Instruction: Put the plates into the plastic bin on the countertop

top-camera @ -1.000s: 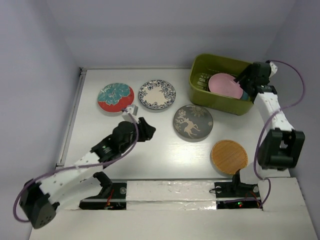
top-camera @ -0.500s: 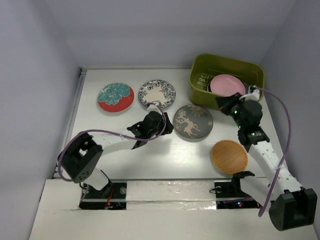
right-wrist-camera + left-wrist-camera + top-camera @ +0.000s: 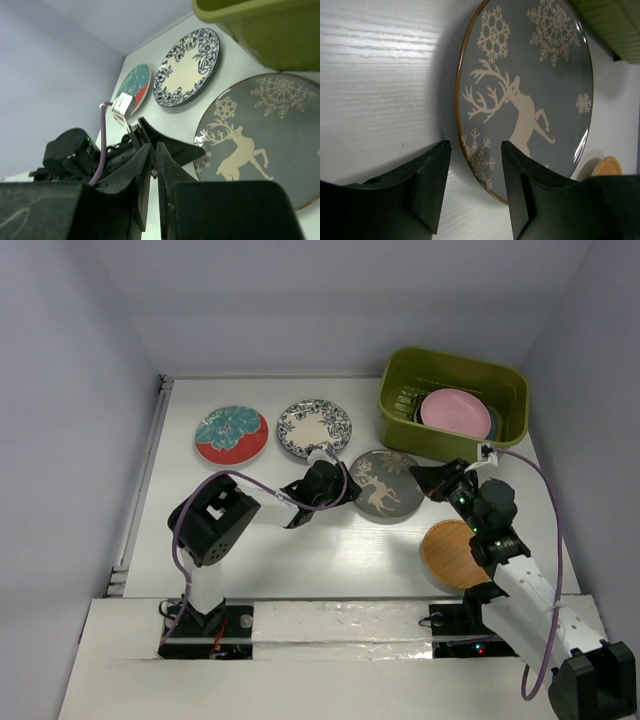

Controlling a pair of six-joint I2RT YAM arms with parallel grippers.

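Note:
The grey deer plate (image 3: 386, 485) lies mid-countertop (image 3: 300, 550). My left gripper (image 3: 337, 485) is at its left edge, open, one finger over the deer plate (image 3: 530, 90) and the other on the countertop (image 3: 380, 75), the rim between them. My right gripper (image 3: 427, 479) hovers just right of the plate, shut and holding nothing. In the right wrist view its fingers (image 3: 145, 160) point at my left gripper. The pink plate (image 3: 455, 412) lies in the olive plastic bin (image 3: 400, 370) on a dark teal plate (image 3: 490, 421). The orange plate (image 3: 450, 558) is near the right arm.
The red-teal floral plate (image 3: 231, 434) and the white-blue patterned plate (image 3: 314, 427) lie at the back left. The bin wall (image 3: 610, 25) stands just beyond the deer plate. Grey walls close in the countertop on three sides.
My right gripper left the bin, came to the deer plate's right side and shut. My left gripper moved right to the plate's left rim.

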